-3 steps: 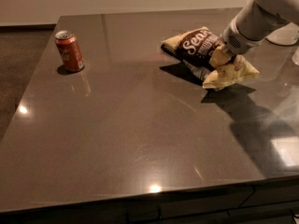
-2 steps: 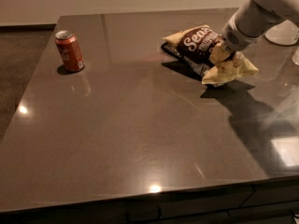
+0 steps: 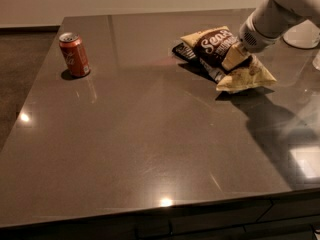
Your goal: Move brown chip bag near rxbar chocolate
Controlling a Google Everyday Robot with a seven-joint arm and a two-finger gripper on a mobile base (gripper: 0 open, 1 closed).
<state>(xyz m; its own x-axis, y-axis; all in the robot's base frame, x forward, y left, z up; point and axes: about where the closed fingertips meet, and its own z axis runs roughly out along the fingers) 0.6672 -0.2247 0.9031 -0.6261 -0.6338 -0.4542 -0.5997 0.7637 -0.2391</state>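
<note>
The brown chip bag [image 3: 216, 47] is at the far right of the dark table [image 3: 150, 149], tilted, with a shadow under it. Its pale yellow crimped end [image 3: 245, 78] hangs toward the front. My gripper [image 3: 235, 55] comes in from the upper right on a white arm and is opening at the bag's right side. The rxbar chocolate [image 3: 183, 51], a small black bar, lies just left of the bag and is partly covered by it.
An orange-red soda can [image 3: 74, 54] stands upright at the far left. A white round object [image 3: 303, 34] sits at the far right edge behind the arm. The table's front edge runs along the bottom.
The gripper has opened, and the chip bag still overlaps the black bar. The can has not moved.
</note>
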